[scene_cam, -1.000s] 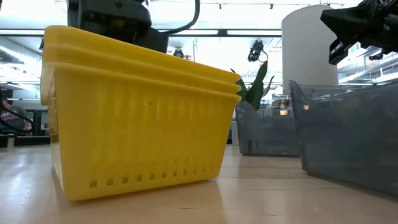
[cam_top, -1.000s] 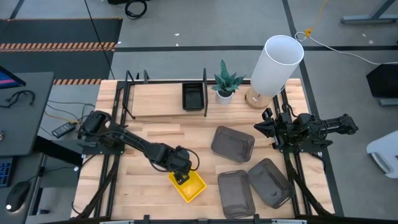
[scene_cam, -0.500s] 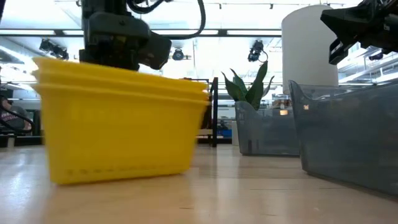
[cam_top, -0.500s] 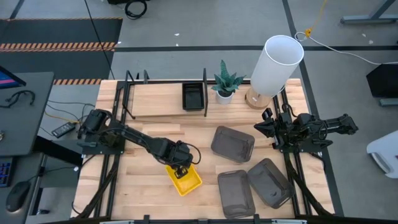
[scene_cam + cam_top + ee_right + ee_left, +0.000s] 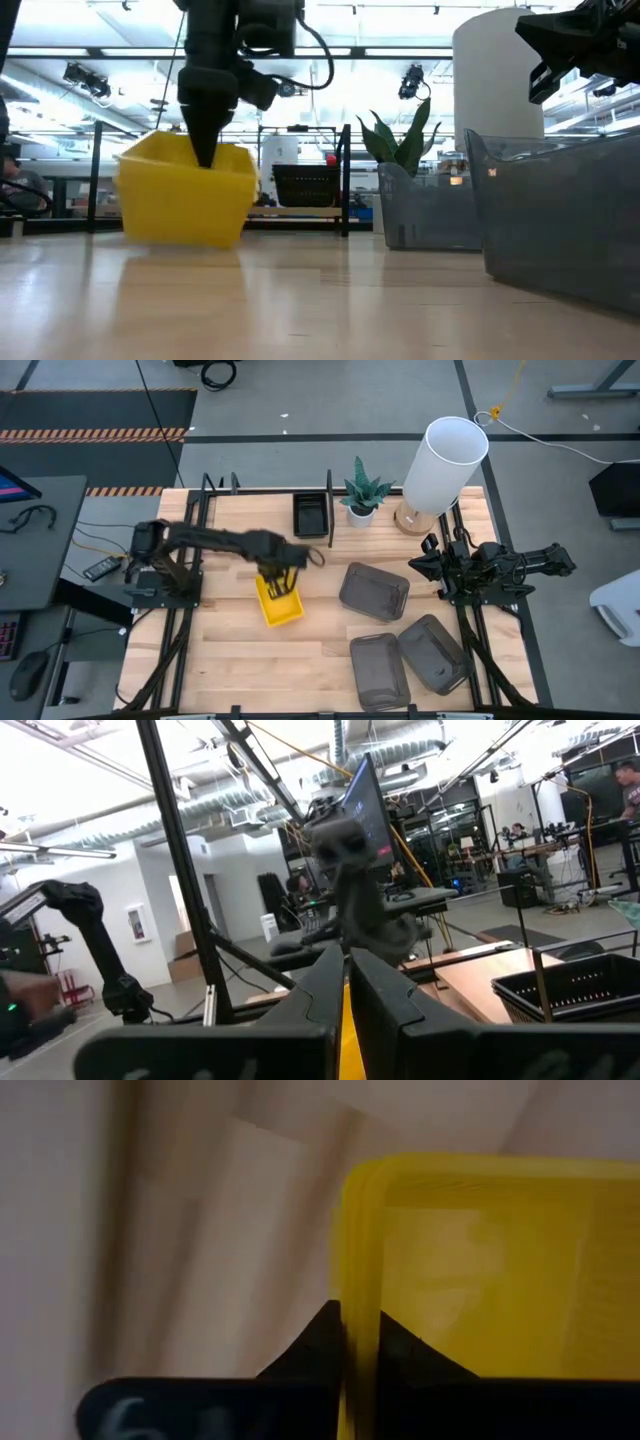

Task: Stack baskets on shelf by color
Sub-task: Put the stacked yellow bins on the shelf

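A nested stack of yellow baskets is near the table's middle, in front of the shelf. My left gripper points straight down and is shut on the stack's rim. One black basket stands on the shelf's right end. Three grey baskets rest on their bottoms on the table's right half. My right gripper waits shut above the table's right edge, touching nothing. My left gripper pinches the yellow stack's rim on one wall, with one finger outside the basket and the other inside. The fingers come from above, pointing down. The stack hangs slightly tilted under them; I cannot tell whether its bottom is clear of the table.
A small potted plant and a tall white cylinder lamp stand at the far edge, right of the shelf. The shelf's black end posts rise beside the black basket. Bare tabletop lies on the near left.
My left gripper has swung from the near middle of the table toward the far edge and the shelf, rising a little and rolling its wrist. The yellow stack has gone with it, turned about and drawn away from the low camera.
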{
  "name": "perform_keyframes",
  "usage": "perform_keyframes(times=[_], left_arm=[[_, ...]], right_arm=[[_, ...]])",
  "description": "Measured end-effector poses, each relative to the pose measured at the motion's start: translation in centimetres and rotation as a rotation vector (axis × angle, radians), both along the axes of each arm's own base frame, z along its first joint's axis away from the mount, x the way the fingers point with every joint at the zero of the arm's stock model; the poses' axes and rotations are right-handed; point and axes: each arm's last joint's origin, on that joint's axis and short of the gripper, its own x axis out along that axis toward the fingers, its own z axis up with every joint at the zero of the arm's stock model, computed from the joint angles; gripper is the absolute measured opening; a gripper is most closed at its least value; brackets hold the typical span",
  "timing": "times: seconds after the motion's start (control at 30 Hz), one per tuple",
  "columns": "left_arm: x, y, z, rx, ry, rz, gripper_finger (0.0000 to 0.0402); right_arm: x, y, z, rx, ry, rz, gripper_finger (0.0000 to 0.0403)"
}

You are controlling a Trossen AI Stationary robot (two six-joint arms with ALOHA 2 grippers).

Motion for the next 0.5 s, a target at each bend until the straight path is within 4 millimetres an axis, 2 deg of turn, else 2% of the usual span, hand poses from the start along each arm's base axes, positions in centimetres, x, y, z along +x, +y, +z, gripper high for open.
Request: perform_keyframes(times=[0.13,0.3,0.5], left_arm=[[-1.1,2.9,2.0,0.016,-0.051,-0.119,0.0020],[-2.9,6.9,3.8,0.058,-0.095,-0.177,0.0020],[-4.4,10.8,4.5,0.089,-0.118,-0.225,0.0020]], right_arm=[[0.0,0.0,0.0,0.000,0.000,0.000,0.0027],[0.0,0.0,0.0,0.000,0.000,0.000,0.0027],[0.0,0.0,0.0,0.000,0.000,0.000,0.0027]])
